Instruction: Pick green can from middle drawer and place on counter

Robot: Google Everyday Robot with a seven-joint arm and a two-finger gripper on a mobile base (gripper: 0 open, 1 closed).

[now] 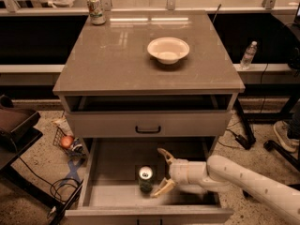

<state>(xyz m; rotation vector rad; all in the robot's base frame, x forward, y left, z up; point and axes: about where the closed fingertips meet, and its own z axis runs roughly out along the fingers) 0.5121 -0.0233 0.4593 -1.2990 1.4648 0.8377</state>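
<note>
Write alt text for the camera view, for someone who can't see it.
A white robot claw, open, is inside the pulled-out middle drawer beside an upright green can. On the counter above sit a white bowl and another can.

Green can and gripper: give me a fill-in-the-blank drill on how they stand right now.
1. The green can stands ___ in the middle drawer.
2. The gripper sits beside the can inside that drawer, its fingers ___.
3. The white bowl rests on the ___.
Missing words: upright; open; counter.
</note>
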